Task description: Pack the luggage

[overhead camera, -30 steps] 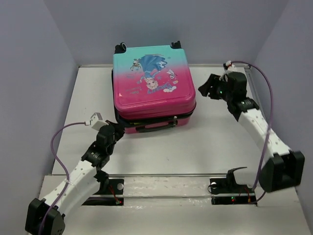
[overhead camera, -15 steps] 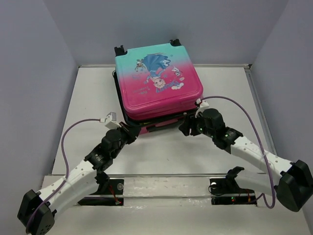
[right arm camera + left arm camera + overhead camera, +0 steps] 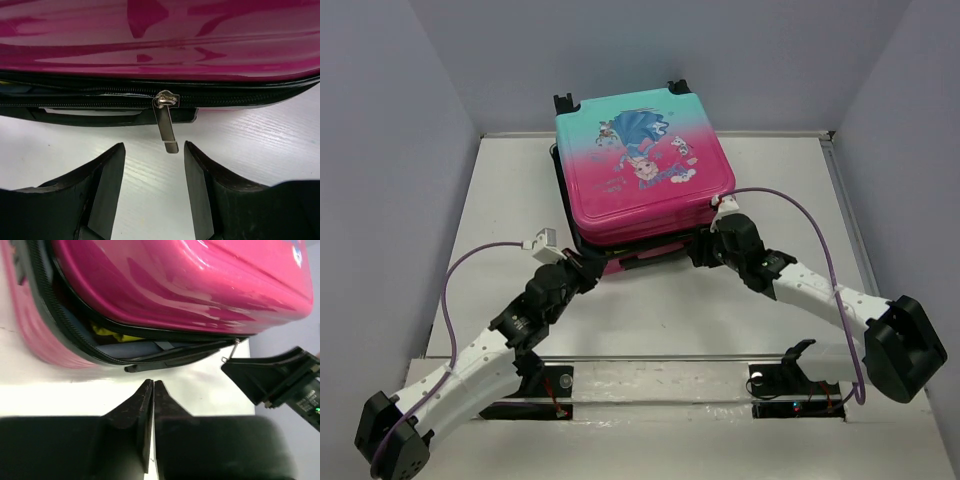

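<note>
Change since earlier frames: right arm swung in from the far right side to the near edge of the luggage (image 3: pixel 640 160); left arm crept up to the near-left corner; case turned slightly on the table (image 3: pixel 500 200).
Left gripper (image 3: pixel 152 385): fingers pressed together, nothing between them; parked just short of the near-left corner, not touching the shell.
Luggage position: flat on the table, middle-far, wheels at the far end, printed lid up, carry handle (image 3: pixel 640 262) facing the arms.
Seam, left part: lid down but not sealed; gap open along the near-left edge, yellow item (image 3: pixel 107 332) and grey lining (image 3: pixel 130 347) showing inside.
Zipper pull (image 3: pixel 169 127): hanging from its slider on the near edge, right of the handle; teeth look joined to the right of it, parted to the left.
Right gripper (image 3: pixel 153 145): medium-wide, holding nothing; pull tip just ahead of the fingertips, not pinched.
Done, as judged: contents in, lid lowered, right stretch zipped.
Left, as judged: pinching the pull, running it leftward round the corner to shut the gap.
</note>
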Motion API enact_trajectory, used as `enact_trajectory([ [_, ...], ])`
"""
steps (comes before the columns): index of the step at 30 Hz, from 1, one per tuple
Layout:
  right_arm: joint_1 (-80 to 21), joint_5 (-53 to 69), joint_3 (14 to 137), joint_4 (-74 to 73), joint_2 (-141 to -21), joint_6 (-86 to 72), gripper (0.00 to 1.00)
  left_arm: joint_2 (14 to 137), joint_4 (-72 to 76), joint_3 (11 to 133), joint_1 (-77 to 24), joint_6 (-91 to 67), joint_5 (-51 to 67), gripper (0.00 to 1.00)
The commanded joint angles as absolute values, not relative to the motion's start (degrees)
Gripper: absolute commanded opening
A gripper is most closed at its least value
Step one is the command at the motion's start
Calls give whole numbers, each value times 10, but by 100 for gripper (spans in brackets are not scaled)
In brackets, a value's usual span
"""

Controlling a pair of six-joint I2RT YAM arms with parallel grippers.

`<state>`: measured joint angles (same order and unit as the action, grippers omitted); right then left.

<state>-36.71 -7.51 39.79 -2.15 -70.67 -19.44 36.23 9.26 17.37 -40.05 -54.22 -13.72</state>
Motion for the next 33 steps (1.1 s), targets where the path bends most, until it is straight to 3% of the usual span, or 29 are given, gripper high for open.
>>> enact_trajectory([
  [1,-365,-112,438,21,-708,-169,56,353,13,236,-402,-495,-217,30],
  [2,-365,-114,440,21,-710,-161,56,356,0,244,-402,-490,-230,38],
  [3,-365,-119,446,21,-719,-156,56,358,-21,250,-402,-477,-245,53],
  [5,-365,-120,452,21,-729,-146,56,361,-52,257,-400,-472,-254,66],
  [10,-365,-125,460,22,-744,-134,54,366,-69,243,-385,-469,-263,76],
  [14,-365,-127,470,25,-760,-122,49,394,-40,249,-359,-439,-239,75],
  [20,-365,-128,476,30,-780,-118,42,440,-5,272,-331,-410,-248,64],
  [27,-365,-136,478,33,-785,-120,20,491,58,259,-304,-411,-224,42],
  [28,-365,-133,476,33,-783,-120,13,503,72,259,-304,-411,-222,38],
  [31,-365,-112,470,28,-766,-122,7,524,95,259,-304,-410,-202,7],
  [33,-365,-95,468,20,-756,-131,7,530,117,258,-304,-410,-192,6],
])
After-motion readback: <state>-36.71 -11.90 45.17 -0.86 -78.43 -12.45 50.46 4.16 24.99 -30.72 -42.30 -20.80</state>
